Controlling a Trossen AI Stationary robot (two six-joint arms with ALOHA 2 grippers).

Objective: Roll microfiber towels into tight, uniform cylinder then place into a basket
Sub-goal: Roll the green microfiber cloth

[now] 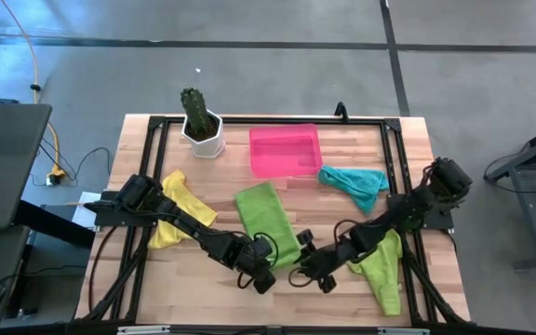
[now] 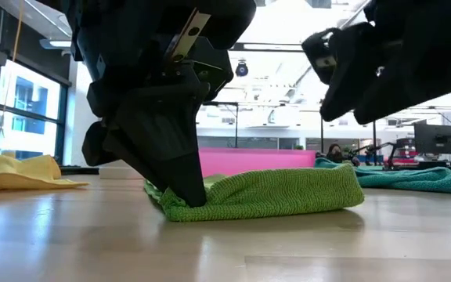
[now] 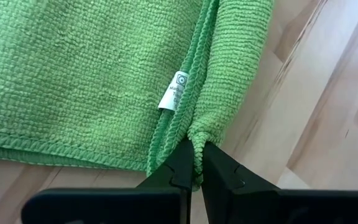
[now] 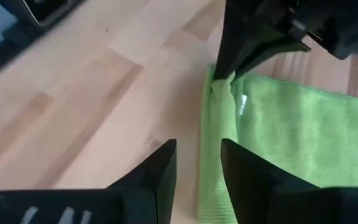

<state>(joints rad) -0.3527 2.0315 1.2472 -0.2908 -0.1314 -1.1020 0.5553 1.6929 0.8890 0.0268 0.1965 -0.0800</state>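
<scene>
the left gripper [image 3: 194, 163] is down on the table [image 1: 203, 288] near the front edge, in the middle. its two fingers are pressed together on the near corner of a lime green towel [image 1: 268, 223], and they pinch a little fold of the cloth. a small white tag [image 3: 174, 91] sticks out from the towel's hem just beside that pinch.

this towel lies flat in the middle of the table (it looks folded over along one edge). the right gripper [image 4: 197, 168] hangs just beside the same near end of the towel, close to the left gripper. its fingers are spread apart and hold nothing.

the pink basket [image 1: 287, 149] sits at the far middle of the table, with no towel in it. the teal towel [image 1: 356, 183] lies just right of the basket, touching its corner. the yellow towel [image 1: 180, 216] lies in a crumpled heap on the left side, partly under the left arm. the other lime green towel [image 1: 384, 270] lies on the right side, near the front, partly under the right arm. a cactus in a white pot [image 1: 201, 126] stands at the far left of the basket.
</scene>
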